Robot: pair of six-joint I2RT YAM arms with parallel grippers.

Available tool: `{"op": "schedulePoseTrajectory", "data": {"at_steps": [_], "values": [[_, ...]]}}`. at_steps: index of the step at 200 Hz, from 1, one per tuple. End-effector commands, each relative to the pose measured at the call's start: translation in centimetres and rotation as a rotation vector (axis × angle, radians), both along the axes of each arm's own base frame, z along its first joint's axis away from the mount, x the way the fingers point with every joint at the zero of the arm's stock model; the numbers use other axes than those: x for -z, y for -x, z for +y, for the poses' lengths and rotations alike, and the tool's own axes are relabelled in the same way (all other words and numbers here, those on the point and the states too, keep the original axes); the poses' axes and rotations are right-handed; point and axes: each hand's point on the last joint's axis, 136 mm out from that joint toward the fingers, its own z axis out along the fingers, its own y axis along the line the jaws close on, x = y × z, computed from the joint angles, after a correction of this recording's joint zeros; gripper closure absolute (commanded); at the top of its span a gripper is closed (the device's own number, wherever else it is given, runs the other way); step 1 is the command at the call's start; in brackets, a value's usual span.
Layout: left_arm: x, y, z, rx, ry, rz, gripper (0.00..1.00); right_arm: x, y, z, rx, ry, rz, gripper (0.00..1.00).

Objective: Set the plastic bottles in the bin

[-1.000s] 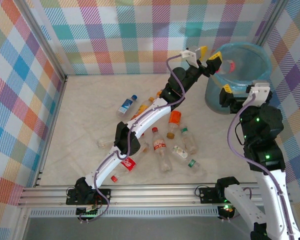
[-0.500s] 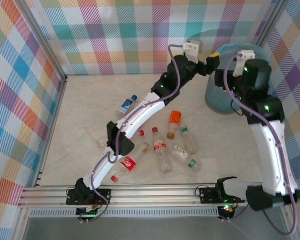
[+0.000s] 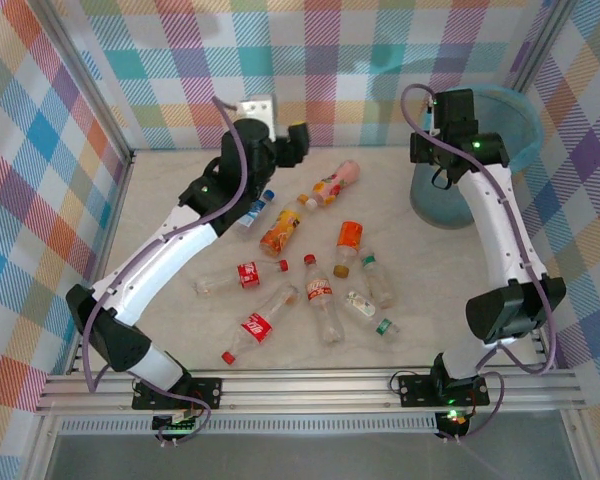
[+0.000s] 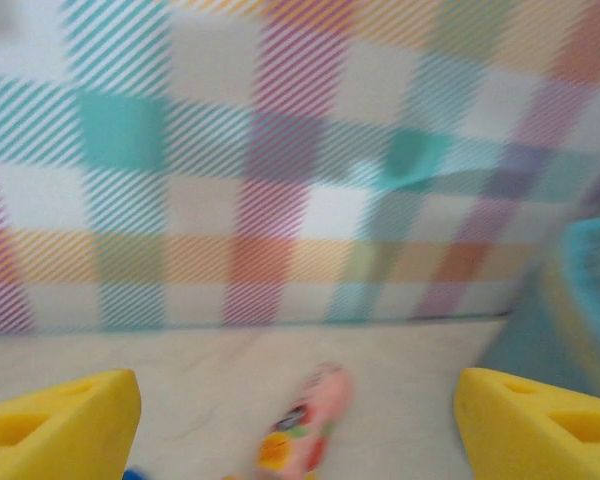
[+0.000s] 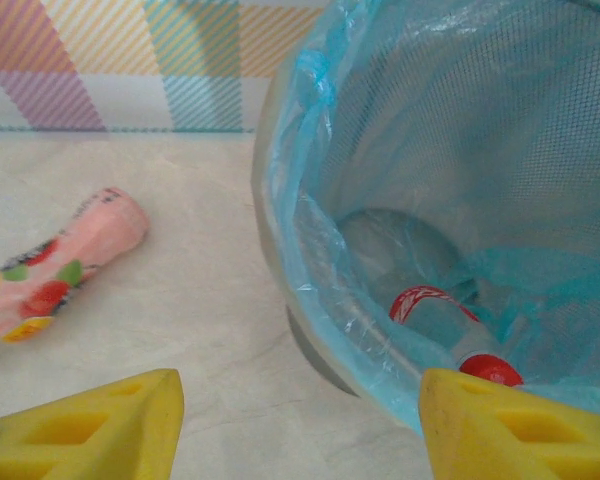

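The round grey-blue bin (image 5: 310, 220), lined with a light blue plastic bag, stands on the pale bench (image 3: 430, 290) just ahead of the right claw (image 5: 300, 420), towards its right finger. On the bin's bottom lies a clear plastic bottle with a red label and red cap (image 5: 445, 325). The right claw hangs by the bin's rim, its yellow fingers (image 5: 90, 425) partly spread with nothing between them. Ahead of its left finger a pink fruit-printed plastic bottle (image 5: 65, 260) lies flat on the bench. The left claw (image 4: 300, 425) is wide open and empty, facing that pink bottle, which lies just beyond the gap between its fingers. The bin is off past its right finger. Behind both claws, towards the arm bases, more bottles lie scattered: a blue-labelled bottle (image 3: 252, 210), an orange bottle (image 3: 280, 232), three red-labelled bottles (image 3: 242, 277) and two green-capped bottles (image 3: 377, 282).
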Motion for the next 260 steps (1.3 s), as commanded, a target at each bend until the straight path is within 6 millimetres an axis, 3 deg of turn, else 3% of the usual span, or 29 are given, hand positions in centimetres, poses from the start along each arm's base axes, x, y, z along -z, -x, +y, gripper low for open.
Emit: {"op": "schedulePoseTrajectory", "data": {"at_steps": [1, 20, 61, 125, 185, 260], "values": [[1.4, 0.7, 2.9, -0.061, 0.026, 0.032, 0.19, -0.4, -0.9, -0.8, 0.005, 0.095, -0.024, 0.37], [2.1, 1.0, 4.0, -0.070, 0.029, 0.048, 0.19, 0.3, -1.6, -1.2, 0.009, 0.136, -0.021, 0.37], [3.1, 1.1, 4.0, -0.056, 0.039, 0.064, 0.19, 2.3, -3.2, -2.3, 0.004, 0.240, 0.029, 0.34], [3.9, 0.7, 3.5, -0.038, 0.049, 0.084, 0.19, 6.6, -4.2, -1.9, -0.054, 0.259, 0.147, 0.50], [3.7, 0.9, 3.6, -0.030, 0.049, 0.085, 0.19, 5.0, -4.4, 0.0, -0.164, 0.211, 0.121, 0.74], [3.3, 2.2, 5.6, -0.050, 0.018, 0.094, 0.17, 3.5, -3.1, 2.9, -0.279, 0.085, 0.104, 0.84]]}}
